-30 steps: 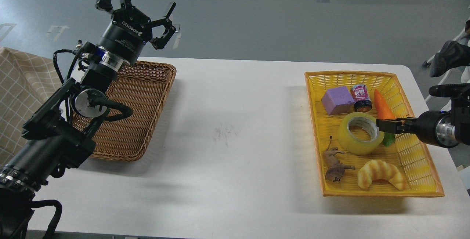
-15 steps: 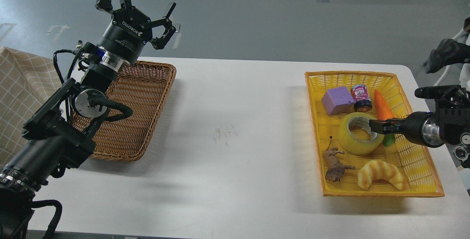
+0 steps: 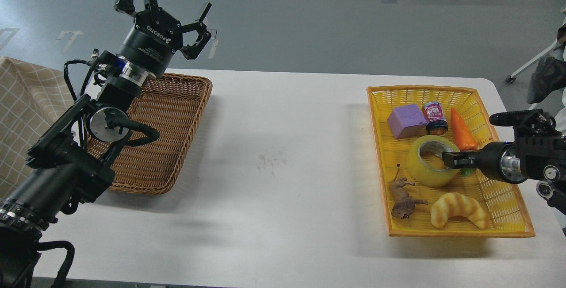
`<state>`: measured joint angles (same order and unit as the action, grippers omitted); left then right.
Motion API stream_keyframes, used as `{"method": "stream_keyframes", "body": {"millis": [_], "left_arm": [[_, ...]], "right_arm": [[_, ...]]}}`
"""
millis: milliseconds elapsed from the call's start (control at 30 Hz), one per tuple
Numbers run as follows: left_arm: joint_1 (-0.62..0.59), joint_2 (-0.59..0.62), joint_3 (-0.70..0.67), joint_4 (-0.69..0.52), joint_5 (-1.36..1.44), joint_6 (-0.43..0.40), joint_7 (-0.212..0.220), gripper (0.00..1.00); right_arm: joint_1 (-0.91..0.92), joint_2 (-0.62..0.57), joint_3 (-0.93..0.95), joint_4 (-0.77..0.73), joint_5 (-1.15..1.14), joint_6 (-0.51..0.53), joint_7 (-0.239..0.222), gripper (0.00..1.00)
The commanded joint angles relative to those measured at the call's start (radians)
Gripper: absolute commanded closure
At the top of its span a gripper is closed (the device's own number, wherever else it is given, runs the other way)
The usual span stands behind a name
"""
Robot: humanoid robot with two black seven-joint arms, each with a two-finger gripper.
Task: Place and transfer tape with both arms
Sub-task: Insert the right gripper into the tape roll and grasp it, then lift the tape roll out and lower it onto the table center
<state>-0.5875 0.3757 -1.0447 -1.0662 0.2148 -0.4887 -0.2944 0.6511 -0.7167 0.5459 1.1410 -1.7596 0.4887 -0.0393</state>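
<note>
Your tape sits in the yellow basket near the right edge of the surface, lying flat with its core hole facing up. The right gripper reaches in from the right edge, its tip at the roll's right wall. The view is nearly end-on and dark there, so I cannot tell whether the jaws are spread, closed, or already pinching the wall.

The left gripper hangs above the far-left corner, over the wicker basket, jaws spread wide and holding nothing.

Risks from here, as I judge them:

- The roll is crowded. The carrot lies just beside it on the far-right side, with the little can and purple block on the far side. The toy animal and croissant lie on the near side. A lift that drags sideways could knock these about.
- A pinch on only one wall of a smooth, slick roll (translucent tape gives little friction) may let it swing or slip out mid-carry.
- The handover spans most of the surface, so a loose hold could drop the tape between the baskets.
</note>
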Motion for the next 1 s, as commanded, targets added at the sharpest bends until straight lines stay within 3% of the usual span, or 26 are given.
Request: {"method": "stream_keyframes", "body": {"millis": [0,200,567,768,968], "left_arm": [[0.000,-0.001,0.000,0.000,0.000,0.000,0.000,0.02],[0.000,-0.001,-0.001,0.000,0.000,0.000,-0.002,0.02],[0.000,0.000,-0.001,0.000,-0.002,0.000,-0.002,0.02],[-0.002,0.000,-0.001,0.000,-0.002,0.000,-0.002,0.02],[-0.002,0.000,-0.001,0.000,-0.002,0.000,-0.002,0.02]], "right_arm": [[0.002,-0.004,-0.007,-0.003,0.000,0.000,-0.002,1.00],[0.053,-0.012,-0.007,0.016,0.011,0.000,-0.001,1.00],[0.223,-0.092,0.002,0.186,0.022,0.000,0.001,1.00],[0.309,-0.067,0.003,0.183,0.023,0.000,0.001,1.00],[0.349,0.040,0.002,0.174,0.022,0.000,0.001,1.00]]}}
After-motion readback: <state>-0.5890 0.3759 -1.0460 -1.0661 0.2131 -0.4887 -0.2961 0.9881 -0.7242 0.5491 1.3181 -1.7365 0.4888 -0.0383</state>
